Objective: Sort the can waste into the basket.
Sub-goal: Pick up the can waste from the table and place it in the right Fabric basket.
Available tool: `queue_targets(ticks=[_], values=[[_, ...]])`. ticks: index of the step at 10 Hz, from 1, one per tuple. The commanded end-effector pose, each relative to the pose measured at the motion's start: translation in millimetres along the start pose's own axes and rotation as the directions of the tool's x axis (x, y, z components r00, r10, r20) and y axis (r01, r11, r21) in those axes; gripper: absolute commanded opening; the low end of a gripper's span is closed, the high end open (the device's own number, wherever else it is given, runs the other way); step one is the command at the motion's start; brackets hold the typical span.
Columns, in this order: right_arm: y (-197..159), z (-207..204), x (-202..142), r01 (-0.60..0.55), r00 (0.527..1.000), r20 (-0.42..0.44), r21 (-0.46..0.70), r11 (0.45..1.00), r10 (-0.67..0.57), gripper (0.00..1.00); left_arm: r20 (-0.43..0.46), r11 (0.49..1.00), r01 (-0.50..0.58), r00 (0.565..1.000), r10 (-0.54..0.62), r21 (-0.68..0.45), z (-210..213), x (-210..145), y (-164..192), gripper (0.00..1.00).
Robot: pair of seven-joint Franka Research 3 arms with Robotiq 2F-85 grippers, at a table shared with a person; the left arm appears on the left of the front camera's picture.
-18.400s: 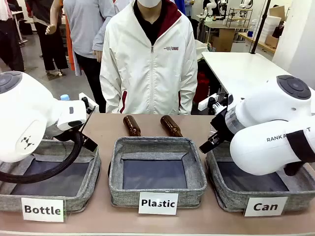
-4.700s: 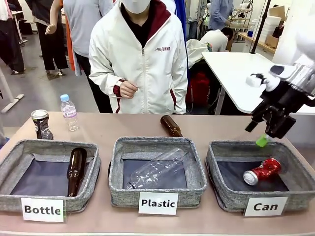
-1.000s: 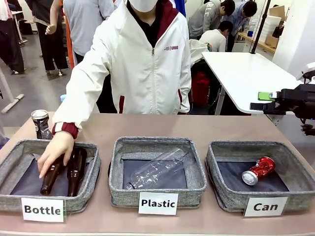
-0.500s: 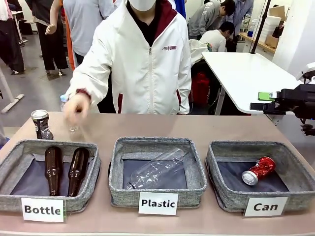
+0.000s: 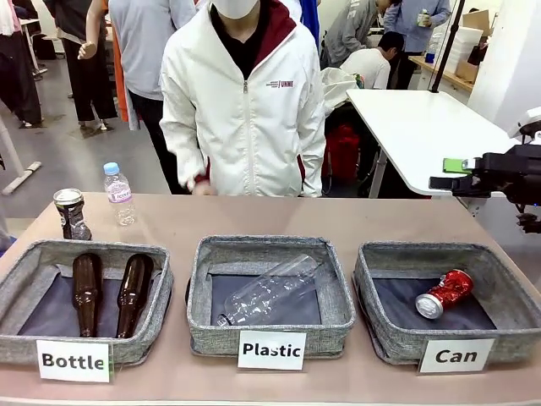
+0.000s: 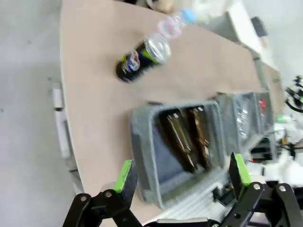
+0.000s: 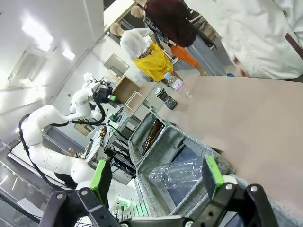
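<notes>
- The Can basket (image 5: 397, 342) sits at the near right of the table (image 5: 338, 220). It has a white label (image 5: 456, 355) on its front.
- The red can (image 5: 444, 293) lies on its side in this basket. Its silver top points to the near left.
- The Plastic basket (image 5: 207, 334) is in the middle. A clear bottle (image 5: 266, 292) lies slanted in it.
- The Bottle basket (image 5: 21, 342) is on the left. Two brown bottles (image 5: 85, 292) lie side by side in it.
- The dark can (image 5: 72, 214) stands on the table just behind the far left corner of the Bottle basket. It is in no basket.
- A small water bottle (image 5: 118, 194) with a blue cap stands near the dark can.
- The left gripper (image 6: 182, 170) hangs high over the left end of the table and looks down at the Bottle basket. Its fingers are wide apart and hold nothing.
- The right gripper (image 5: 448, 173) is up in the air at the far right, past the Can basket, and points left. In its own view its fingers are wide apart and hold nothing.
- A person (image 5: 245, 110) in a white jacket stands at the far side. One hand (image 5: 200, 188) is by the table edge.
</notes>
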State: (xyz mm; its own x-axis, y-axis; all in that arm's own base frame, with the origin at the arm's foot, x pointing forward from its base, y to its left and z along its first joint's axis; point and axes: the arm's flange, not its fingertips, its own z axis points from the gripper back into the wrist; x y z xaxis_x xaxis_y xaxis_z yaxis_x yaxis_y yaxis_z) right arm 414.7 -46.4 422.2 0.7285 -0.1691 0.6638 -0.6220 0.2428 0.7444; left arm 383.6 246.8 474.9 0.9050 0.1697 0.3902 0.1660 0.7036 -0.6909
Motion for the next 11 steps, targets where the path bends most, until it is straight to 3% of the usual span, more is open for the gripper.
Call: queue_targets(ticks=[1,3,6,7,11], values=[[0,1,3,-0.004,1.0,0.0,0.009,1.0,0.004,1.0,0.036,0.986,0.096,0.994,-0.102,0.137,-18,16,-7,1.0],[0,1,3,-0.004,1.0,0.0,0.009,1.0,0.004,1.0,0.072,0.935,0.173,0.976,-0.205,0.309,-42,35,0,1.0],[0,1,3,-0.004,1.0,0.0,0.009,1.0,0.004,1.0,0.132,0.874,0.268,0.929,-0.346,0.405,-82,59,-5,1.0],[0,1,3,-0.004,1.0,0.0,0.009,1.0,0.004,1.0,0.079,0.912,0.215,0.963,-0.257,0.349,-51,54,-6,1.0],[0,1,3,-0.004,1.0,0.0,0.009,1.0,0.004,1.0,0.079,0.912,0.215,0.963,-0.257,0.349,-51,54,-6,1.0]])
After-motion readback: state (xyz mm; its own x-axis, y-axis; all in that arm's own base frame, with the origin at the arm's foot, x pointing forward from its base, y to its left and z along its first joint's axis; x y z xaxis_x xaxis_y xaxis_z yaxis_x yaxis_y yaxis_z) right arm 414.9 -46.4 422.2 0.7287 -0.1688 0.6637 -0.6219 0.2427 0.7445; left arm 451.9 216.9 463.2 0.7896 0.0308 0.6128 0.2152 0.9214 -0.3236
